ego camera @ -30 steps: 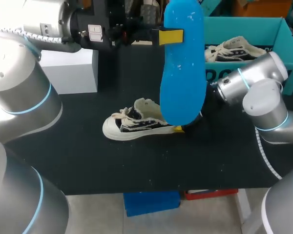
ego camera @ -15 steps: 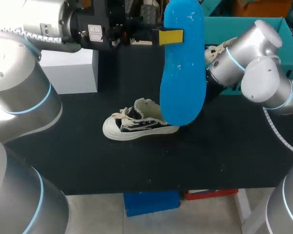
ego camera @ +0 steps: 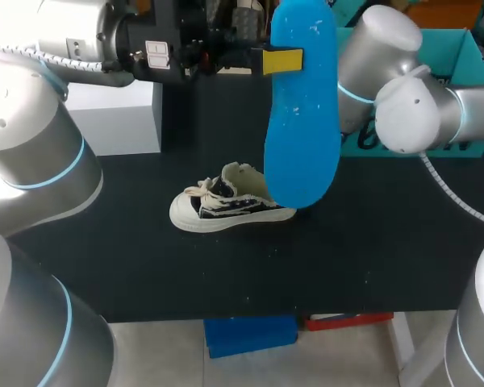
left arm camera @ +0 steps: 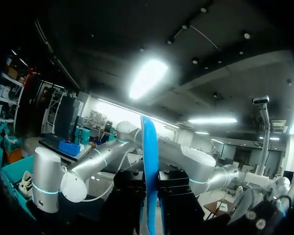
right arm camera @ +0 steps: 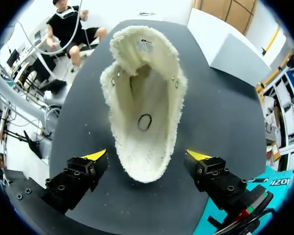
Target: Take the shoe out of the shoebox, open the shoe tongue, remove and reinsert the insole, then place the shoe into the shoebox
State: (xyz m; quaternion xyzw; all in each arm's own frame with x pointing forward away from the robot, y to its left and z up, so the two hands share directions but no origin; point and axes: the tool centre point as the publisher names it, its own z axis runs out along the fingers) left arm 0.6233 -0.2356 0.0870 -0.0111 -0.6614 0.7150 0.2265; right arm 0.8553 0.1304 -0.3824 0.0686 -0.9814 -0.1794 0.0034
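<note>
The insole [ego camera: 301, 105] is out, so I judge the step in hand to be putting it back. My left gripper [ego camera: 282, 60] pinches it on edge, high above the shoe [ego camera: 230, 205], blue face hanging down. The shoe stands upright on the table [ego camera: 145, 266], clear of the shoebox [ego camera: 477, 60], which is behind it and to its right. My right gripper [right arm camera: 147, 155] hovers over the shoe's mouth, its fingers spread wide to either side of the heel and touching nothing. Next I'd want those fingers to close on the heel to steady the shoe. Then the left arm can lower the insole toe-first into the opening.
</note>
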